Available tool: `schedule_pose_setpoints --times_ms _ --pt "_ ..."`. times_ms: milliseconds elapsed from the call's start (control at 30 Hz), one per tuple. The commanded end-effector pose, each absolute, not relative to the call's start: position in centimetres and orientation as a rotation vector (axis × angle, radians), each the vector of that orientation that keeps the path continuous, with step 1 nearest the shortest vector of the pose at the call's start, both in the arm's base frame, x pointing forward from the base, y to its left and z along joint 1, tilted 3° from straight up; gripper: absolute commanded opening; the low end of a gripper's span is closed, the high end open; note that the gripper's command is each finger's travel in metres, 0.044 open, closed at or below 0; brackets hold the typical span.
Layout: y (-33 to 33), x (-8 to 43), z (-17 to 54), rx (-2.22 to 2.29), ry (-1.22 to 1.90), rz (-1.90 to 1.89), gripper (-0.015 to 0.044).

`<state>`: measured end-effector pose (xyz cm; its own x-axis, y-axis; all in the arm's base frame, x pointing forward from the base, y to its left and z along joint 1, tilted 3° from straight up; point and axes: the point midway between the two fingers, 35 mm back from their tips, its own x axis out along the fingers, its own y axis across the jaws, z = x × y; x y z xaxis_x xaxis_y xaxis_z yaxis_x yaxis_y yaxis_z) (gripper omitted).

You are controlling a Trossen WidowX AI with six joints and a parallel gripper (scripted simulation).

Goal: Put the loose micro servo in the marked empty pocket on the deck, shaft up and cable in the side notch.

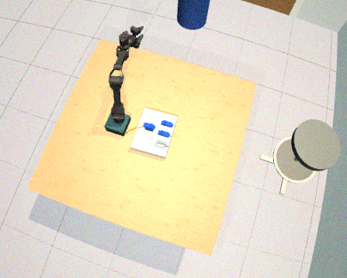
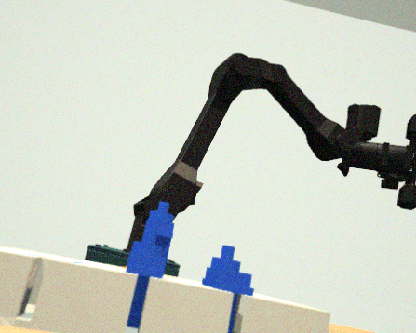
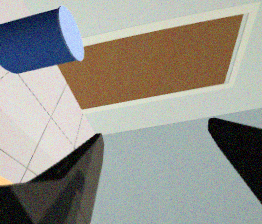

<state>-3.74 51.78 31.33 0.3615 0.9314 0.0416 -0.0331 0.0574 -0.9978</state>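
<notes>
The white deck (image 1: 145,141) (image 2: 88,298) sits mid-table. A blue servo (image 1: 149,126) with an orange cable (image 1: 134,129) lies at its left side in the top view; the cable runs toward the arm's base. It looks like the loose one; its tilt cannot be told. Two other blue servos (image 1: 167,123) (image 1: 164,133) stand along the right side, with blue cables (image 2: 137,302) (image 2: 234,312) down the side notches. The marked pocket (image 1: 161,144) near the front right corner is empty; its side notch (image 2: 32,290) is bare. My gripper (image 1: 142,32) (image 3: 155,131) is open and empty, high and far from the deck.
The arm's dark teal base (image 1: 117,124) (image 2: 107,255) stands left of the deck on the wooden table (image 1: 182,186). A blue cylinder (image 1: 192,13) (image 3: 28,42) stands on the floor beyond the table's far edge. A round grey-topped stool (image 1: 316,144) stands off to the right.
</notes>
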Motion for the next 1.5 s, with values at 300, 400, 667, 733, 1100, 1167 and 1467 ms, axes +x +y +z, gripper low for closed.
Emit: schedule_pose_setpoints --times_ms 300,400,667,733,1100,1167,1467 --pt "51.2 2.2 29.9 -1.323 -0.785 0.932 0.044" --pt "50.6 4.6 29.2 -1.334 -0.723 0.937 0.044" --pt "48.4 10.7 27.4 -1.368 -0.554 0.935 0.044" --pt "47.7 12.0 27.1 -1.363 -0.509 0.934 0.044" --pt "42.9 19.2 24.5 -1.349 -0.246 0.918 0.044" --pt "42.0 20.2 24.1 -1.335 -0.197 0.916 0.044" --pt "37.0 24.6 21.8 -1.276 0.036 0.887 0.044"
